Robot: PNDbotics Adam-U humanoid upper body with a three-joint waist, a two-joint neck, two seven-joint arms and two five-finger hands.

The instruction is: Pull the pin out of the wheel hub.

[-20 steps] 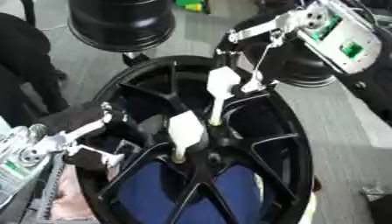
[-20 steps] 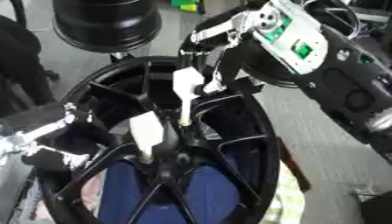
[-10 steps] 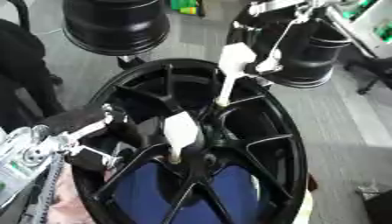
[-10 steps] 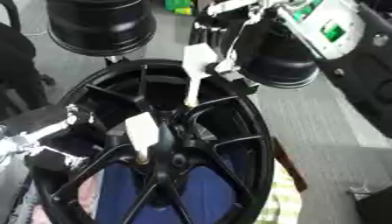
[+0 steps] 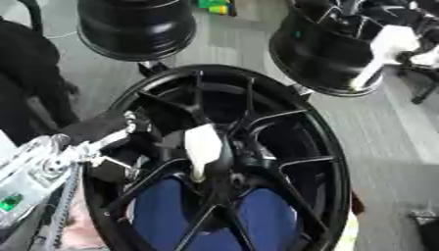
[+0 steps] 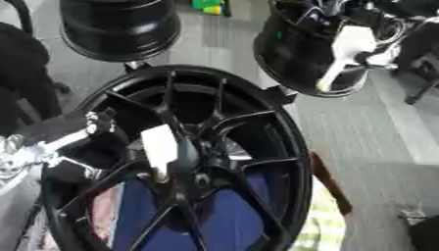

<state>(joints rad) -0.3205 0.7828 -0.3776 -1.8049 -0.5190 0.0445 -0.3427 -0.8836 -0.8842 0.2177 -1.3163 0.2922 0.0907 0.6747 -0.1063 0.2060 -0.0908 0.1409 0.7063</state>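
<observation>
We have lifted one white pin (image 5: 384, 51) up and away since a moment ago; it was near the middle of the wheel hub (image 5: 225, 162), and now it hangs at the upper right of the frame, clear of the spokes. Our right robot hand (image 5: 422, 49) pinches its top end. A second white pin (image 5: 202, 149) stands in the middle of the picture, stuck in a bolt hole beside the hub's centre. Our left robot hand (image 5: 103, 144), at the left edge, reaches over the rim. We think the lifted pin could slip and fall, because only its tip is held. Blue cloth (image 5: 163, 211) shows through the spokes below.
</observation>
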